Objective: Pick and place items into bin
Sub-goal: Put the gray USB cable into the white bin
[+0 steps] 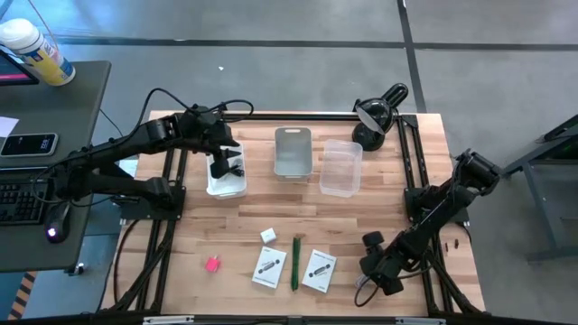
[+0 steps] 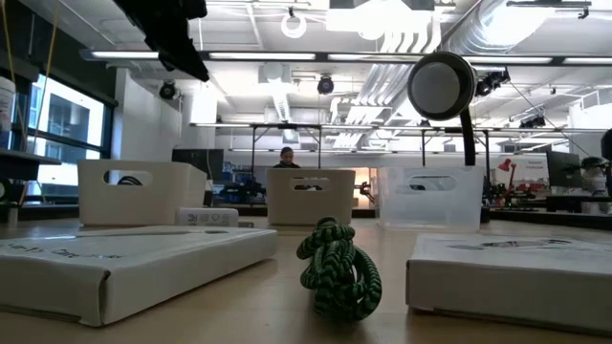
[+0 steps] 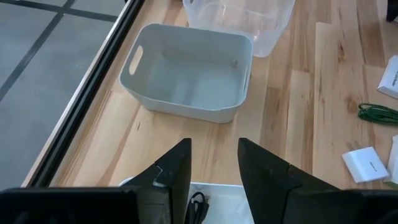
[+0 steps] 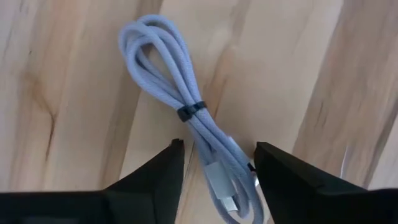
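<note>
A coiled pale cable (image 4: 198, 134) is seen lying on the tabletop (image 4: 74, 74), its lower run between the parted right jaws (image 4: 217, 163), untouched. It is judged light, soft and floppy; the bound waist at its black tie (image 4: 191, 110) is best gripped.

The left jaws (image 3: 213, 163) are held apart over a white bin (image 1: 226, 181).

Grey concrete floor (image 1: 271, 23) with dark seams around wooden table (image 1: 379, 226). Side desk (image 1: 54, 135) with keyboard (image 1: 18, 200), mouse (image 1: 56, 233), phone (image 1: 27, 144). Ceiling ducts (image 2: 497, 29), strip lights (image 2: 143, 55), window (image 2: 57, 124) beyond.
</note>
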You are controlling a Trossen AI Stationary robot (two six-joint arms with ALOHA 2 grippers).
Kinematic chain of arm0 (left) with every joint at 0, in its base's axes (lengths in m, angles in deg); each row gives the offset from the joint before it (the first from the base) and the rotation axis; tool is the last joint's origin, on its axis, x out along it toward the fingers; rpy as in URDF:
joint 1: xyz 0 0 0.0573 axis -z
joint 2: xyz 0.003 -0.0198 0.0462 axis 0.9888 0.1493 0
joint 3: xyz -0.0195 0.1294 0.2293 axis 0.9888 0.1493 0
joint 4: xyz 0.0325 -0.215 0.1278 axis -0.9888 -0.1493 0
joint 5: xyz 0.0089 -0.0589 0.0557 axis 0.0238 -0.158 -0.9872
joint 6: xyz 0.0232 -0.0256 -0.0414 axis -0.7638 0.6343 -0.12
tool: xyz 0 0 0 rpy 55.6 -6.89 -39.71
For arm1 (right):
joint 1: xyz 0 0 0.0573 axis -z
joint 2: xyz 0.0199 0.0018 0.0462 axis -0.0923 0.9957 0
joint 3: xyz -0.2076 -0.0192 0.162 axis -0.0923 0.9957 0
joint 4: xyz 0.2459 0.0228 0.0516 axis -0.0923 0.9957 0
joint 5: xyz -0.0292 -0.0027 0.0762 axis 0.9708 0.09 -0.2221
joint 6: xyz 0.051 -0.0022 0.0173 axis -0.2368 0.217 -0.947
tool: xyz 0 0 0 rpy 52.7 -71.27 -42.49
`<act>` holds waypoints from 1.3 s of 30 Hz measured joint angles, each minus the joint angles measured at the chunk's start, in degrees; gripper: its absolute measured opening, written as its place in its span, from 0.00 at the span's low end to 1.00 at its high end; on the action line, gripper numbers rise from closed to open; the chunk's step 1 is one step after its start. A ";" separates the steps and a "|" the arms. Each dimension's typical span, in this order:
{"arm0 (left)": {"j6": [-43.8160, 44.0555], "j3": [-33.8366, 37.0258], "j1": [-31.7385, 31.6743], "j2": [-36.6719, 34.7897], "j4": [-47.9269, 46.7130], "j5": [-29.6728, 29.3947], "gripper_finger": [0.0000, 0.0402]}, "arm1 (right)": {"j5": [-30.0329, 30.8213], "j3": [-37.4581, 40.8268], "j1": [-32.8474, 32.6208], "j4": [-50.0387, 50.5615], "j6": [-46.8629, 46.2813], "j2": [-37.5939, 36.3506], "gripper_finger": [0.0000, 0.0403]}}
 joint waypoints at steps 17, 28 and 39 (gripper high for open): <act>0.27 0.00 0.00 0.02 0.34 -0.02 0.29 | 1.00 0.00 0.03 0.62 -4.00 -4.92 0.08; 1.01 0.00 -0.02 0.04 0.39 -0.03 0.29 | 10.40 0.00 6.85 3.25 -5.63 -14.31 0.12; 1.54 0.00 0.00 0.04 0.38 -0.04 0.29 | 10.51 -3.06 21.97 1.26 4.57 -15.06 0.14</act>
